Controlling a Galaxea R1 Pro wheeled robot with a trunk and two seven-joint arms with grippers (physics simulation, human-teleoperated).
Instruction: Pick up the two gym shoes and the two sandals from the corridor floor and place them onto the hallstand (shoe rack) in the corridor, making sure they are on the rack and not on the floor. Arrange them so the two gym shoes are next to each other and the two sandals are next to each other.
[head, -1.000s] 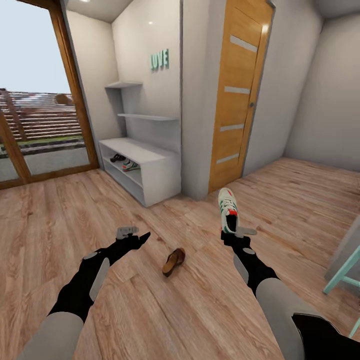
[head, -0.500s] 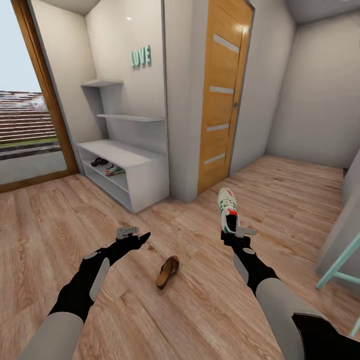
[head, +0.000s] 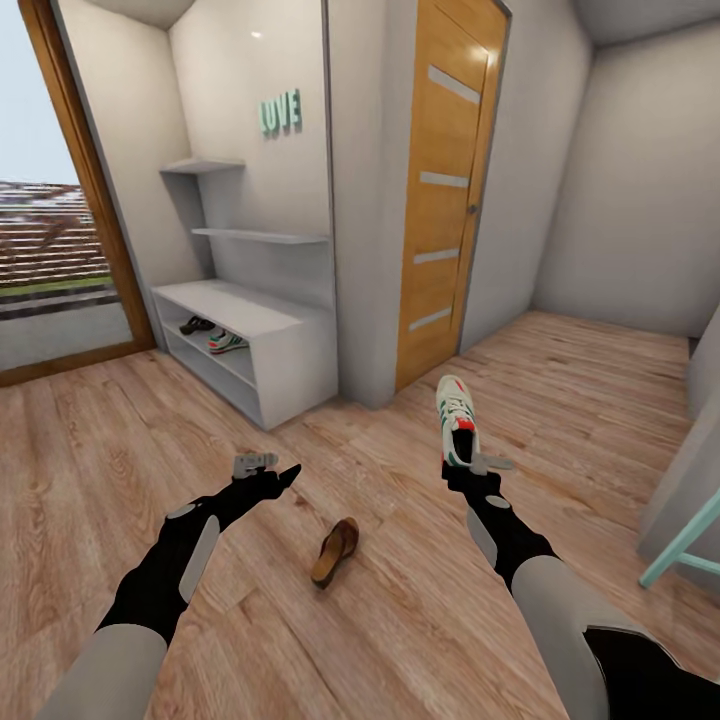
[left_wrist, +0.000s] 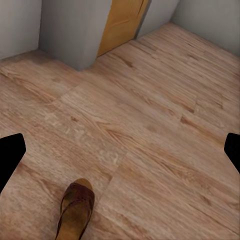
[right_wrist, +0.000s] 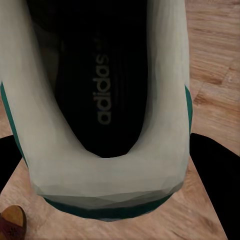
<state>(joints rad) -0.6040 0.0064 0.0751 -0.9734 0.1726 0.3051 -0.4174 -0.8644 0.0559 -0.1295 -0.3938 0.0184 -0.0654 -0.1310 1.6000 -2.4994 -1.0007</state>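
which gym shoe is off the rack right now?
The gym shoe held in the right gripper, toe pointing away over the corridor floor. The other gym shoe already sits on the hallstand lower tier beside a sandal.

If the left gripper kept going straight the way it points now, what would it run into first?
Probably bare corridor floor. The left gripper points forward and down at planks just beyond the brown sandal, which lies nearer the camera than that line. Depth is uncertain.
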